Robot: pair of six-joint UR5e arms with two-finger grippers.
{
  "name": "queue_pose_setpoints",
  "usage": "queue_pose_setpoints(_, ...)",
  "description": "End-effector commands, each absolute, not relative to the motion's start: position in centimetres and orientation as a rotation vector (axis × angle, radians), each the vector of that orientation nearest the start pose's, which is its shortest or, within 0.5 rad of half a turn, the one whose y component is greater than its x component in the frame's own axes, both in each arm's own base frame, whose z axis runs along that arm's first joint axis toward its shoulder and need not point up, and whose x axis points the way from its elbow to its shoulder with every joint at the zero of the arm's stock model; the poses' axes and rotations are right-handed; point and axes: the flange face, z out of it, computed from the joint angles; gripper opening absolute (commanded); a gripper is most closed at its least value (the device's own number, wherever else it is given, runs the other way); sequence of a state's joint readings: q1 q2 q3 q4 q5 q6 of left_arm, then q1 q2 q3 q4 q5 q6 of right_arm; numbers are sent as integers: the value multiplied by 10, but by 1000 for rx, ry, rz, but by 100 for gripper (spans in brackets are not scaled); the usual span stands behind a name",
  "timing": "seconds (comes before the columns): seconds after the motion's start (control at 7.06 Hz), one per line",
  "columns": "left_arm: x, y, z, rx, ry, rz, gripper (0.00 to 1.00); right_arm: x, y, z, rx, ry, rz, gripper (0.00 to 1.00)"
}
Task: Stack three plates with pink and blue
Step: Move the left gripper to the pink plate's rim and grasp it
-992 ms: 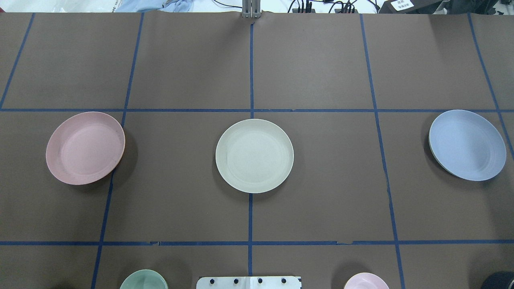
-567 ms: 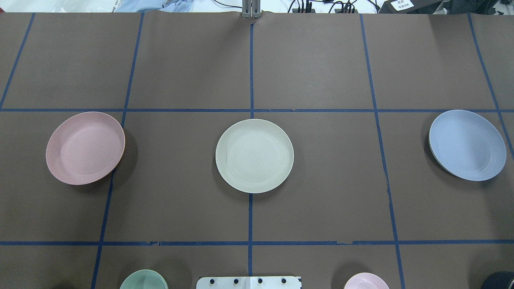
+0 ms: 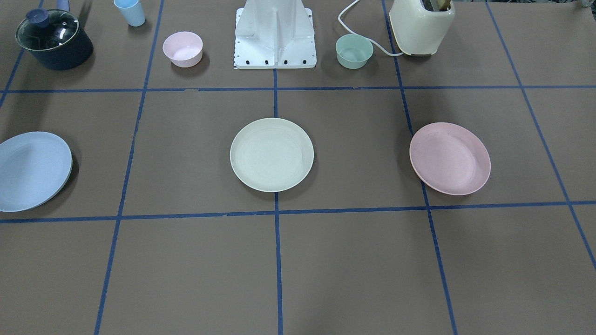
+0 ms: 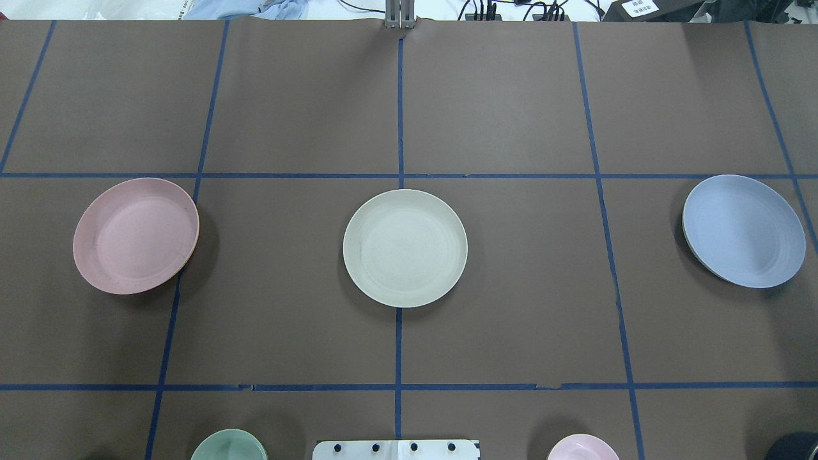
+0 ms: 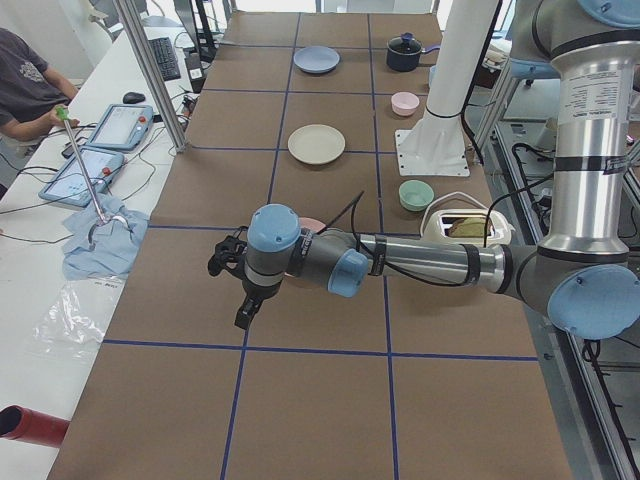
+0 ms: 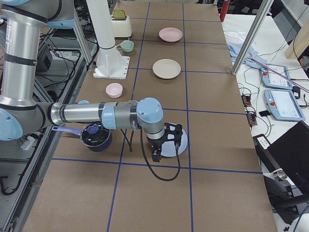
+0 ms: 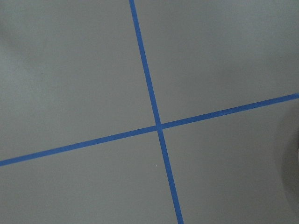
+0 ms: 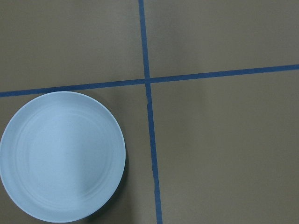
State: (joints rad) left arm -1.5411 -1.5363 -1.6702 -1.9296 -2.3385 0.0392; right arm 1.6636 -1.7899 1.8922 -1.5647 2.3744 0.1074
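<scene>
Beneath right gripper [image 6: 170, 138], blue plate [image 8: 62, 156] seen; pink plate [image 4: 135, 235] partly hidden behind left gripper [image 5: 226, 262]; both grippers open and empty.

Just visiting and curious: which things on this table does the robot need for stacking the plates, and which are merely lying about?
For the job: cream-white plate, pink plate, light blue plate.

Lying about: small pink bowl, small green bowl, lidded dark pot, light blue cup, cream toaster.
</scene>
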Motion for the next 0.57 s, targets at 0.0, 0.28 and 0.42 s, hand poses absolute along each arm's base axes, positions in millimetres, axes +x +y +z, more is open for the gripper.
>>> queue_pose_setpoints(0.0,20,-501,587,326,842,91,100,93,-397,597,79,-869,150,100)
queue_pose_setpoints(0.28,69,-461,612,274,934,-6,100,92,-398,597,96,-879,139,100)
queue_pose_setpoints(0.42,101,-445,610,221,989,-53,100,89,-400,595,99,-879,131,100)
